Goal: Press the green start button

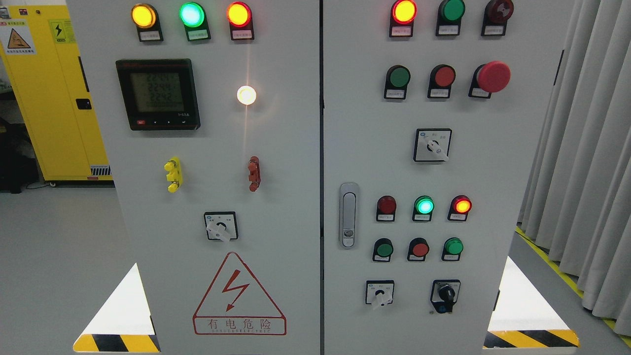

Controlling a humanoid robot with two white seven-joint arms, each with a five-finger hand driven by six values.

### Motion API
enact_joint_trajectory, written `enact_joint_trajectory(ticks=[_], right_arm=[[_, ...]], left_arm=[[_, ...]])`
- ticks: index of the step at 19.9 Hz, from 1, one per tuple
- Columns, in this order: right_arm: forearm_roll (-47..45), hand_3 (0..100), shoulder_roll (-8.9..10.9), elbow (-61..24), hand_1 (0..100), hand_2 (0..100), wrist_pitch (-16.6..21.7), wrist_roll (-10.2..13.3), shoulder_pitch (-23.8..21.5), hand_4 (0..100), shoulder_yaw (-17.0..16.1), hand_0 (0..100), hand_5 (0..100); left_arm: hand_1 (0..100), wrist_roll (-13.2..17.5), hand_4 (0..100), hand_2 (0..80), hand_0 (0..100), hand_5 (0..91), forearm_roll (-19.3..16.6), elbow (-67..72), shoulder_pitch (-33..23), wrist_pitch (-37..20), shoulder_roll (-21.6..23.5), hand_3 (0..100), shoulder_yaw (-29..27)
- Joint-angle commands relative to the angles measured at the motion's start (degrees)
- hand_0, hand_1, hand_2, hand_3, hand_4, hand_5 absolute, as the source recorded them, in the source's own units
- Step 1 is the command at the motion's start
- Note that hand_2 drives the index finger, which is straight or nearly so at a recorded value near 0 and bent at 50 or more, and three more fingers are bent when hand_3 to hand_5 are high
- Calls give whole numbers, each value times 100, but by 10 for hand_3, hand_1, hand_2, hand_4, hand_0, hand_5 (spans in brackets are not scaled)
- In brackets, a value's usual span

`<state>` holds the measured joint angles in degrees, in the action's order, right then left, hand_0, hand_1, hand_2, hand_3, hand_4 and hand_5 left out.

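A grey electrical cabinet (296, 305) with two doors fills the head view. The right door carries several green push buttons: one in the upper row (399, 77), one at the lower left (384, 249) and one at the lower right (453, 246). A lit green lamp (424, 205) glows above the lower buttons, and another lit green lamp (192, 14) sits at the top of the left door. Neither of my hands shows anywhere in the frame.
Red buttons (444, 76) (420, 249), a red mushroom stop (493, 77), rotary switches (432, 145) and a door handle (348, 215) also sit on the panel. A yellow cabinet (49, 98) stands at the left, grey curtains (586, 148) at the right.
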<state>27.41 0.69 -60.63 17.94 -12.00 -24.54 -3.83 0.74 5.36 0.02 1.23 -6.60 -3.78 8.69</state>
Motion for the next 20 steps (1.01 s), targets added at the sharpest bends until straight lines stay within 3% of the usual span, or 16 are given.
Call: enact_joint_trajectory(ticks=[1, 7, 12, 19, 20], right_arm=[[106, 167, 18, -3048, 457, 0, 235, -5, -437, 116, 382, 180, 0], [755, 236, 115, -4359, 478, 0, 535, -5, -306, 182, 374, 183, 28], [2064, 267, 273, -4869, 497, 0, 658, 13, 186, 234, 374, 209, 86], [2874, 329, 265, -5424, 522, 0, 641, 48, 1037, 333, 242, 264, 189], [2944, 399, 265, -5441, 530, 0, 641, 48, 1195, 393, 216, 272, 233]], left_arm=[[556, 5, 0, 0, 120, 0, -9, -108, 53, 1, -220, 0, 1], [556, 5, 0, 0, 120, 0, -9, -90, 35, 1, -220, 0, 9], [556, 5, 0, 0, 120, 0, -9, -90, 35, 1, -220, 0, 9], [556, 5, 0, 0, 120, 0, -17, -152, 44, 1, -229, 0, 18], [556, 5, 0, 0, 120, 0, -9, -152, 35, 1, -229, 0, 18]])
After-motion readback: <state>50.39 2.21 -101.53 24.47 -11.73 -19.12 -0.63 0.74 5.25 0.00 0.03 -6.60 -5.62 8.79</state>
